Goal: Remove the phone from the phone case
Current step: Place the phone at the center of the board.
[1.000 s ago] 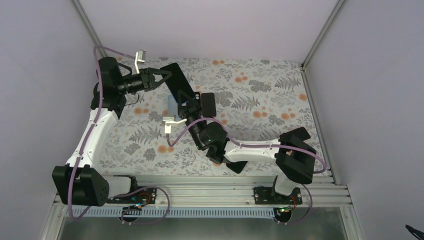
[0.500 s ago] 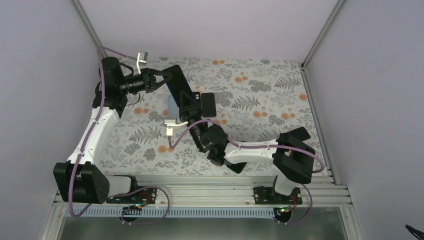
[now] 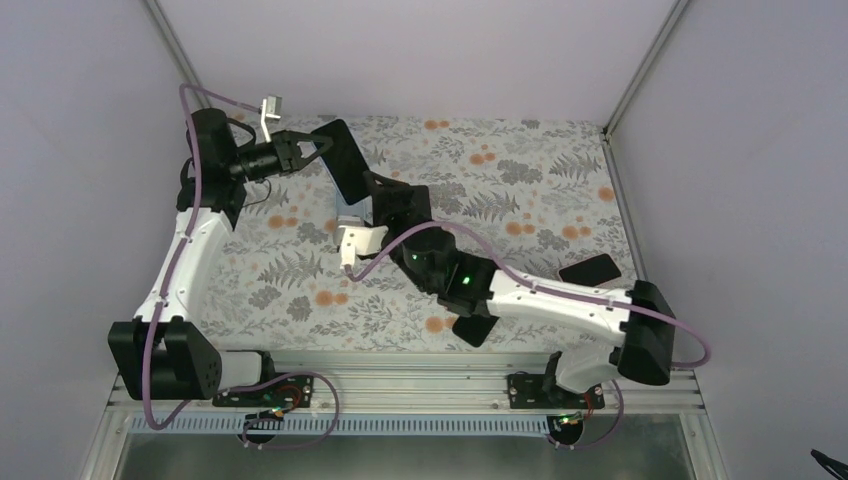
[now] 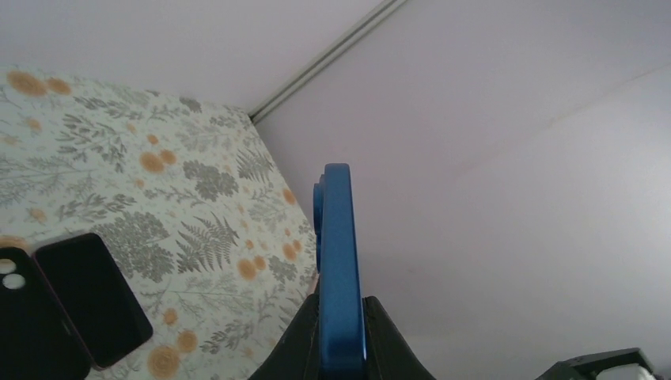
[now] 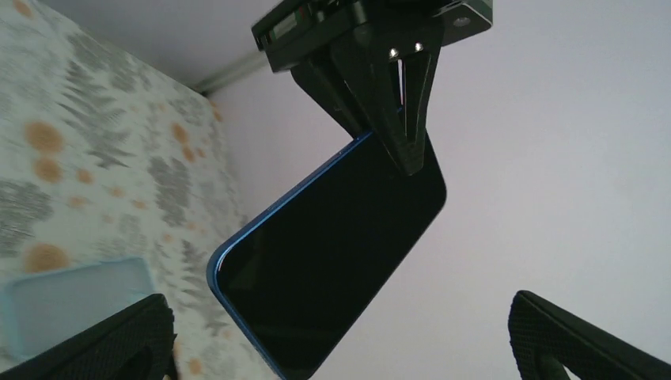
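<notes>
- The phone (image 5: 340, 253), dark-screened with a blue edge, is held tilted in the air above the flowered cloth (image 3: 540, 200). Its upper end is clamped by the left gripper (image 3: 308, 150).
- The left fingers (image 4: 305, 344) are pressed against both faces of the phone, closed narrow on it.
- The right gripper (image 5: 336, 317) is spread wide near the phone's lower end, and the phone is not touched by the right fingers (image 5: 103, 340).
- The pale blue case (image 5: 71, 305) is laid flat on the cloth, beneath the phone and apart from it.
- A black phone (image 4: 91, 297) and a black case (image 4: 16, 317) are seen side by side on the cloth, just to the right of the pale blue case.
</notes>
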Robot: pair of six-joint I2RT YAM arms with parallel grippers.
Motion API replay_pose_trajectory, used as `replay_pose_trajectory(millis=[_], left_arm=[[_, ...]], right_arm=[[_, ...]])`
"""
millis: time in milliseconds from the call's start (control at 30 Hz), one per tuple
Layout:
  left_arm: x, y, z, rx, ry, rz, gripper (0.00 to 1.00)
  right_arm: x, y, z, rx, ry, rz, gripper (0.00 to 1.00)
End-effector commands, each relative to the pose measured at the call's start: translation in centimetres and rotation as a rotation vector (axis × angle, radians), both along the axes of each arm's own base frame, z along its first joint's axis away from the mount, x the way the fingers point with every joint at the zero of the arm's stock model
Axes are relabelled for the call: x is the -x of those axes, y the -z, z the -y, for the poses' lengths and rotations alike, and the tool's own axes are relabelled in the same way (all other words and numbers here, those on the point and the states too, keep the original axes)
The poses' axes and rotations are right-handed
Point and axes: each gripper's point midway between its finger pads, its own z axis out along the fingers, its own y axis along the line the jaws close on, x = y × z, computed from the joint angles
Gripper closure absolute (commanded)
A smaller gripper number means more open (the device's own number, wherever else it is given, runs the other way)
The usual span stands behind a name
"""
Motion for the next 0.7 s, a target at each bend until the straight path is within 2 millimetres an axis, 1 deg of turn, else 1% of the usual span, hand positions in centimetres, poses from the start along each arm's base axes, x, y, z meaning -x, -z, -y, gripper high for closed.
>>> replay_pose_trajectory(millis=[0,67,200,300,400,433,467,567,667], left_arm=[[0.2,-1.9,-0.2,-0.041,0.02,0.144,0.98],[0.6,-1.9,0.1,-0.053,0.055,0.19,0.98],[1.3,-1.3,0.8,-0.077,0.122,0.237,0.98],[2.0,-1.7,1.4,-0.101,0.164,0.303,0.98],[3.0,-2.3,2.6,-0.121,0.208,0.388,0.98],[3.5,-2.5,3.0,-0.123,0.228,0.411,0.98],[3.8,-2.4,3.4,-0.122,0.245,0.425,0.97],[4.7,-2.6,4.3,-0.113,0.281,0.458,0.98],[5.5,-3.2,5.0,-0.091,0.308,0.476,0.98]], right_arm=[[1.0,2.2,0.7,-0.047,-0.098,-0.356,0.01],[0.7,1.5,1.1,-0.089,-0.124,-0.434,0.01],[0.0,-0.2,2.0,-0.214,-0.182,-0.594,0.01],[-0.8,-1.8,3.1,-0.331,-0.229,-0.72,0.01],[-1.3,-3.0,4.3,-0.443,-0.296,-0.877,0.01],[-1.5,-3.3,4.8,-0.478,-0.318,-0.929,0.01],[-2.1,-3.4,5.6,-0.526,-0.323,-0.983,0.01],[-2.4,-3.7,7.2,-0.62,-0.38,-1.115,0.0],[-2.5,-3.7,8.6,-0.691,-0.437,-1.224,0.05]])
